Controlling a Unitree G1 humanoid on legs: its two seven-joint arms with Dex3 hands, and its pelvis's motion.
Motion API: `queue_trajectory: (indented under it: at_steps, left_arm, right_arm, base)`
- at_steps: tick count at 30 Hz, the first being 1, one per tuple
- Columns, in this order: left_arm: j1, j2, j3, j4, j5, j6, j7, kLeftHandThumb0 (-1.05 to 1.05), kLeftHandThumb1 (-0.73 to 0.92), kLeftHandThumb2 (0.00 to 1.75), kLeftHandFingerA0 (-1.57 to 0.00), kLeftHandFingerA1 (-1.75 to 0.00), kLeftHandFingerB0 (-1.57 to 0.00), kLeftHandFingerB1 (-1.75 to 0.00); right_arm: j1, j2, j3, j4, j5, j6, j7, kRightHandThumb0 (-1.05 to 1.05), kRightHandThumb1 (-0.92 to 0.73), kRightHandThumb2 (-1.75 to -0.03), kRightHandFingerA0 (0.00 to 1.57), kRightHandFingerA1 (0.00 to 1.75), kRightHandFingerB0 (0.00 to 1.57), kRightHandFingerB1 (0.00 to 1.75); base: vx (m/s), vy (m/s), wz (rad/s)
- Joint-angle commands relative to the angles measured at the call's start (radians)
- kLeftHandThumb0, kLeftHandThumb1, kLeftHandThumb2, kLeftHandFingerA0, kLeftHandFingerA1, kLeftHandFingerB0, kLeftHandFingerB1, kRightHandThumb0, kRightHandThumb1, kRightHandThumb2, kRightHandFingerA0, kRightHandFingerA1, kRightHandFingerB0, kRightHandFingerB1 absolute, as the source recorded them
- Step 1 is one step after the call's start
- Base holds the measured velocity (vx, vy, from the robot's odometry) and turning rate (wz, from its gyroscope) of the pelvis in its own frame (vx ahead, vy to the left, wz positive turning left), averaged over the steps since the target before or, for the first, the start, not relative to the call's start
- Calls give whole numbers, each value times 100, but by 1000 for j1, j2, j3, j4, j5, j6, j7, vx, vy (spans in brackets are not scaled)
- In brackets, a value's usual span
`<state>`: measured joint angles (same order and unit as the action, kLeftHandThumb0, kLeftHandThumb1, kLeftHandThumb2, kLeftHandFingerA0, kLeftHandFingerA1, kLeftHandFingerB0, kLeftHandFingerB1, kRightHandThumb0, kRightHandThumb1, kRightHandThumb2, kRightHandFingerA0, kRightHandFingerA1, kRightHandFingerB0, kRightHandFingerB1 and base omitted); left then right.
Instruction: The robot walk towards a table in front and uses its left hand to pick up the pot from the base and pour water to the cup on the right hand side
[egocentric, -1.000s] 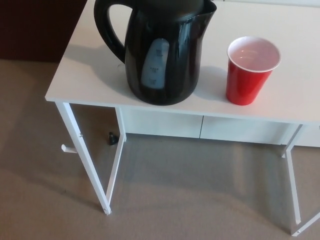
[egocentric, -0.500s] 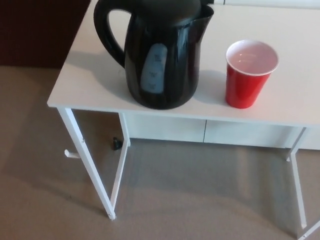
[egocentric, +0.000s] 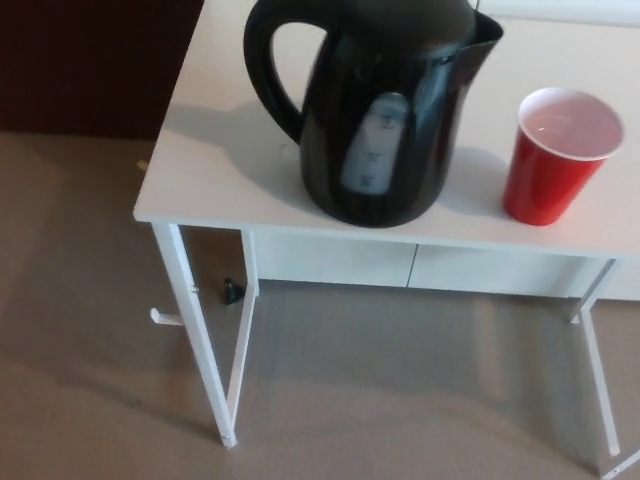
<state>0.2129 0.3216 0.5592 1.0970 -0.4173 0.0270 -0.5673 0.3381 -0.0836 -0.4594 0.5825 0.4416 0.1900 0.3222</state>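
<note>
A black electric kettle (egocentric: 385, 110) stands on the white table (egocentric: 220, 170), its loop handle (egocentric: 270, 70) turned to picture left and a pale water gauge facing me. Its base is hidden under the body. To its right stands a red plastic cup (egocentric: 555, 155) with a white inside, upright and apart from the kettle. Neither of my hands shows in the head view.
The table has thin white legs (egocentric: 195, 330) and a white cabinet stands behind it. Beige carpet (egocentric: 80, 350) covers the floor. A small black object (egocentric: 232, 291) lies under the table. A dark wall (egocentric: 90, 60) fills the upper left.
The whole picture has shifted right and slightly down, so the camera has moved. Kettle and cup keep their places on the table.
</note>
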Motion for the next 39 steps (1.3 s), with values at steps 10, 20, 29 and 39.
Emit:
queue_trajectory:
  at_steps: [10,20,29,39]
  left_arm:
    - [14,4,-4,-32,-4,4,-17,-2,62,57,-28,-35,-23,-30]
    - [16,4,11,-10,-15,1,-20,-1,61,57,-25,-35,-22,-30]
    - [34,-25,24,-38,-9,-102,-6,-9,54,55,-28,-36,-27,-31]
    - [133,-124,21,-313,-18,-112,15,-9,52,55,-28,-37,-29,-31]
  right_arm:
    - [-19,-14,10,-16,-17,7,-17,-25,-73,-65,21,42,9,21]
    - [-23,-14,28,-44,-16,33,-37,-27,-71,-63,24,40,9,25]
    - [-49,-13,31,-15,-16,17,-34,-25,-69,-64,25,43,9,22]
    - [-3,1,57,-125,-2,75,-47,-30,-69,-68,24,44,9,31]
  base:
    - [25,13,3]
    - [0,0,0]
    - [8,1,5]
    - [12,-165,11]
